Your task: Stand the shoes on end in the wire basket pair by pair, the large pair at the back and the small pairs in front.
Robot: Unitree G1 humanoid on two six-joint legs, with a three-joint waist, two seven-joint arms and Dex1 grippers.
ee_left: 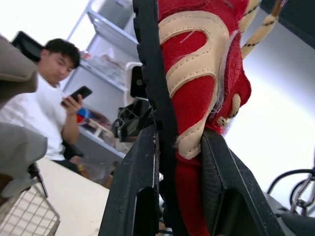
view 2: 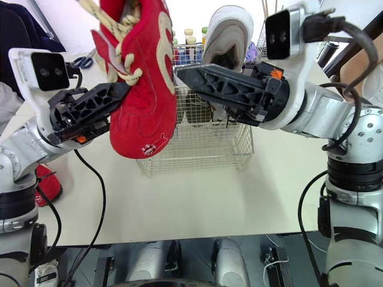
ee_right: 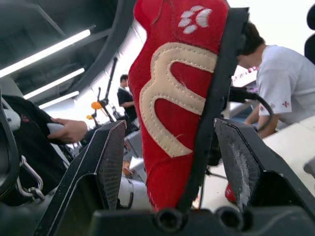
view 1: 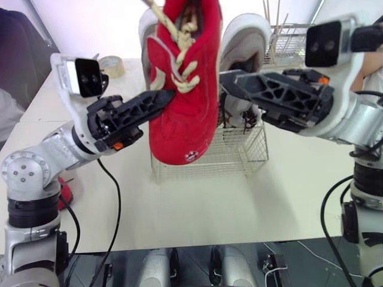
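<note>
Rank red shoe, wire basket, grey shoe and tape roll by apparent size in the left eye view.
1. red shoe, though it is held nearer the camera, so its lead over the wire basket is unsure.
2. wire basket.
3. grey shoe, partly hidden.
4. tape roll.

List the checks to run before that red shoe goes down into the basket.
1. Left gripper shut on the red shoe: ok.
2. Right gripper gripping too: not ok, open, fingers clear of the shoe.
3. Shoe on end, toe down: ok.
4. Grey shoes standing in the wire basket: ok.
5. Free space at the basket's front: cannot tell, the shoe hides part.
</note>
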